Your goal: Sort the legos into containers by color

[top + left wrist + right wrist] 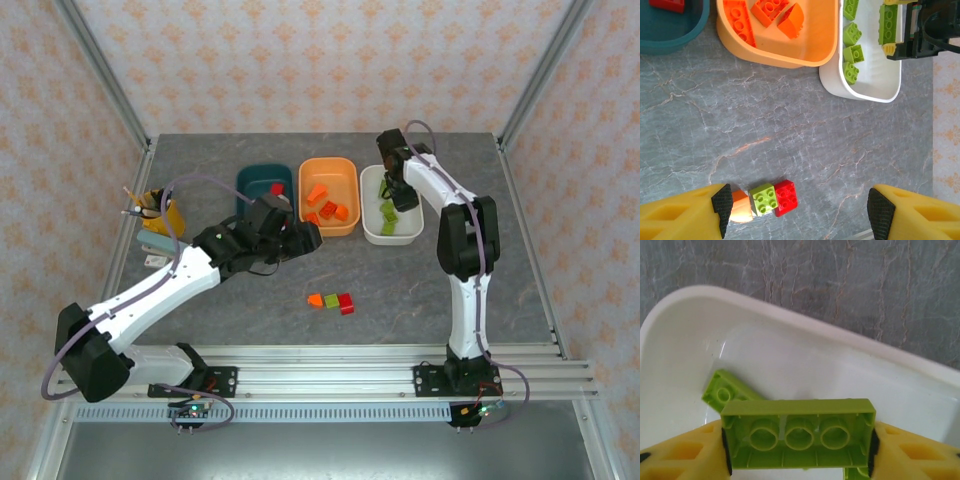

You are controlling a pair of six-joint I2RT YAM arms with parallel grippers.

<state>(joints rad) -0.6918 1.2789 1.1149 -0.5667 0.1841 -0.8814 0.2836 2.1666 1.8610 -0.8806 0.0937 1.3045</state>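
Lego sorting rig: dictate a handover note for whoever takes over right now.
Left gripper: open, near the loose bricks (orange, green, red) on the table.
Right gripper: opening around a green brick above the white tub.
Done: red brick in teal tub, orange ones in orange tub, greens in white tub.
Left: drop the green brick, then sort the loose bricks.

The white tub (840, 370) is smooth, glossy plastic with bright highlights. The lime brick (797, 440) over it is moulded plastic with a soft sheen. Around the white tub, the tabletop (790, 130) looks matt and grey-veined, like stone.
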